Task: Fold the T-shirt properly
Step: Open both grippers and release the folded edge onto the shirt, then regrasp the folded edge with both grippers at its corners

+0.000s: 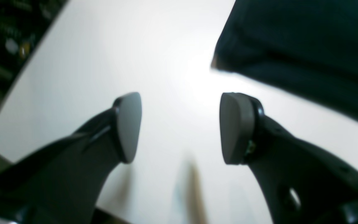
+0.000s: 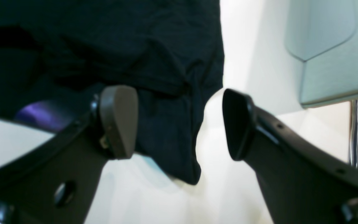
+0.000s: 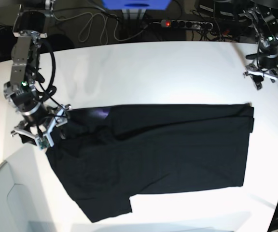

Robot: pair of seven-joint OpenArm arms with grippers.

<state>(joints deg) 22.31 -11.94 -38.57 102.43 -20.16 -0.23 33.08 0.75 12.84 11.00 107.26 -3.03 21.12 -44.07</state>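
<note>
Base view, left to right: I am seeing the right claw [image 3: 48, 129] hovering at the upper-left corner of the T-shirt [image 3: 168, 150], with its fingers spread and nothing between them. The T-shirt is lying spread across the middle of the white surface [image 3: 153, 72], black side up, a faint purple patch showing near its top-left edge. A sleeve is trailing toward the lower left. Far to the right, well apart from the cloth, the left claw [image 3: 268, 77] is hanging over bare surface, released too.

Right wrist view is showing the right claw [image 2: 179, 124] gaping, a rumpled black fold of the T-shirt [image 2: 154, 62] lying below, between the pads, not pinched. Left wrist view is showing the left claw [image 1: 180, 127] parted over white surface [image 1: 120, 46], the T-shirt [image 1: 306, 46] edge lying off at upper right.
</note>
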